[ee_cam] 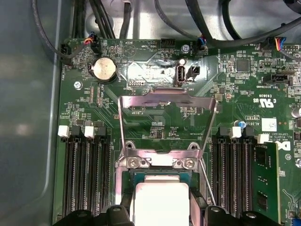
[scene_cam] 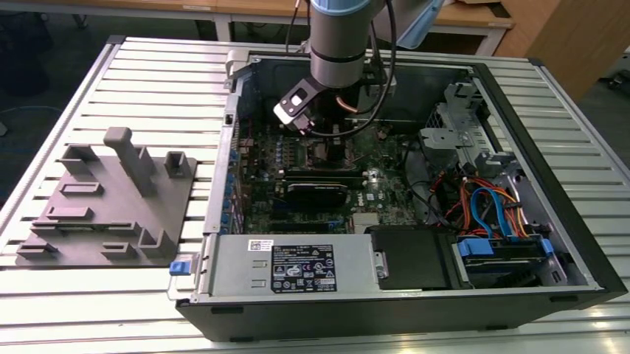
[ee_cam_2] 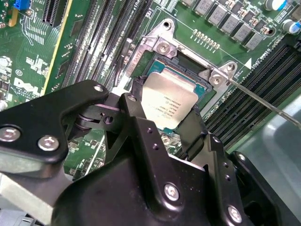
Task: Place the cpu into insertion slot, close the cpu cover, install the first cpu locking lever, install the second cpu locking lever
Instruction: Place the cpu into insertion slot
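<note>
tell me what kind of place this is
Likely a robotics lab workbench: an open computer case lies on a slatted metal table, a robot arm reaches in, its gripper holding a chip.

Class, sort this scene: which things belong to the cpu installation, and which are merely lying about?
Job: flat silver-grey square cpu, held by the black gripper; dark square insertion slot with silver rim; thin silver cpu cover frame, raised open; thin wire locking lever.
Lying about: grey moulded fixture tray; long black memory slots; round silver coin battery; blue and orange cables.
</note>
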`<state>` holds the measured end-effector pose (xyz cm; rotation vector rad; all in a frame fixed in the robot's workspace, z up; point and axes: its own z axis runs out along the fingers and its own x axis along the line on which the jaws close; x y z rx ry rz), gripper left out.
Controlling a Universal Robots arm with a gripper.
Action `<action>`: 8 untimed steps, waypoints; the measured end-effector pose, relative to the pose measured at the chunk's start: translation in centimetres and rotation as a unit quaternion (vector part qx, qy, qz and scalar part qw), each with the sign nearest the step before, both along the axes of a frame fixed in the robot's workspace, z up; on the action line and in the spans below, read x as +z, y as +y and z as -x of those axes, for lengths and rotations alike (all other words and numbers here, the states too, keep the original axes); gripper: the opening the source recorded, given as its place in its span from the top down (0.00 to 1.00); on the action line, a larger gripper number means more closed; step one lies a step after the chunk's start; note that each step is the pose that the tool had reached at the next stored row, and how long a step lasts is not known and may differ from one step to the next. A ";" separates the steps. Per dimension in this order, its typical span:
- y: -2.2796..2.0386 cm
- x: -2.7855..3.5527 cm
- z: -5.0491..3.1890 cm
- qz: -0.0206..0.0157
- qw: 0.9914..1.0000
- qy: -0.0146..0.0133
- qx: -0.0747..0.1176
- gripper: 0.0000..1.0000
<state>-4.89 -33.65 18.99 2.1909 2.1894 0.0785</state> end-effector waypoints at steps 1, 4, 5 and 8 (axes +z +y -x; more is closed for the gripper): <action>0.02 0.08 -0.01 0.000 1.000 0.000 0.000 0.46; 0.01 0.24 -0.01 0.000 1.000 0.000 0.000 0.46; 0.00 0.25 0.00 0.000 1.000 0.000 0.000 0.46; 0.01 0.23 0.00 0.000 1.000 0.000 0.000 0.46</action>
